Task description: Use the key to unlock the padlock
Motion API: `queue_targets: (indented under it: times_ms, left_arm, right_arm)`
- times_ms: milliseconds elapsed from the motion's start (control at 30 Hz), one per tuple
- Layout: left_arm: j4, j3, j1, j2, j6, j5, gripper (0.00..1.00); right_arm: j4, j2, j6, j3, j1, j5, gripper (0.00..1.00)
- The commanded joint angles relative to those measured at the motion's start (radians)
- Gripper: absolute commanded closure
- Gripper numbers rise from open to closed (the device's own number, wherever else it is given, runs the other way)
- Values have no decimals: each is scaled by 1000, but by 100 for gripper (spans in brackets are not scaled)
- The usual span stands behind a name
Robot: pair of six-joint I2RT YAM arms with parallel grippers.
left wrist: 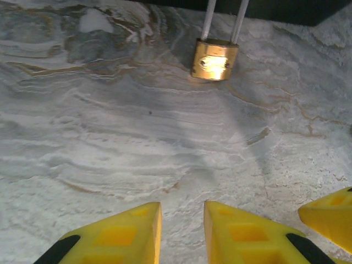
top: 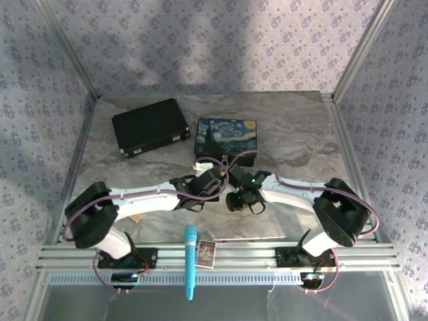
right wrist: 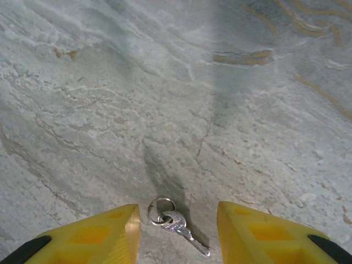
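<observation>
**A:** Where's the padlock?

**B:** The padlock [left wrist: 215,59] hangs from the front of the painted box, ahead of the left gripper [left wrist: 182,225]. Its shackle [left wrist: 224,19] runs up to a dark edge at the top of the left wrist view.

**A:** And the key?

**B:** The key [right wrist: 181,226], on its ring, lies on the table between the 2 fingers of the right gripper [right wrist: 177,212], not pinched.

**A:** The grips?

**B:** The left jaws stand a narrow gap apart with nothing between them. The right jaws are wider and hold nothing.

**A:** What crowds them?

**B:** Seen from above, the 2 wrists meet mid-table, close together. 1 more yellow fingertip [left wrist: 330,217] pokes in at the right of the left wrist view. The painted box [top: 227,136] sits just behind the wrists, with the black case [top: 148,126] to its left. A teal tool [top: 190,267] and a small card [top: 206,254] lie on the near rail.

**A:** Room?

**B:** There is bare table on either side of the wrists, out to the frame posts.
</observation>
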Motion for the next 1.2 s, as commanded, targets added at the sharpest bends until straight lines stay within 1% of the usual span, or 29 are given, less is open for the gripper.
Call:
queue_targets:
  times_ms: [0,167,300,400,567,600,700,733,833,1000,1100,1167]
  left_arm:
    - [12,-42,26,-61,-42,-34,73]
    - [-7,-68,41,-89,-48,-44,73]
    - [-8,-79,43,-98,-57,-46,72]
    - [-4,-85,42,-100,-61,-46,72]
    - [-6,-86,43,-101,-64,-50,72]
    - [-5,-85,43,-102,-65,-51,72]
    - [-4,-85,43,-103,-65,-58,72]
    - [-4,-85,44,-104,-64,-57,72]
    - [-10,-80,47,-107,-60,-57,72]
    - [-7,-85,52,-122,-65,-54,72]
    - [-8,-82,53,-126,-66,-54,72]
    - [-9,-85,53,-131,-66,-56,72]
  right_arm:
    - [-44,58,-16,60,37,56,58]
    - [-61,120,-10,92,59,99,59]
    - [-140,154,6,124,82,173,62]
    - [-177,154,22,127,96,210,63]
    - [-203,134,38,111,107,216,69]
    - [-197,131,40,106,110,215,71]
    - [-160,126,42,85,106,193,90]
    - [-147,128,44,81,103,179,94]
    - [-108,118,52,68,80,142,99]
    - [-47,30,48,52,9,76,100]
    - [-68,-12,16,53,-32,49,100]
    - [-98,-39,-33,53,-35,55,95]
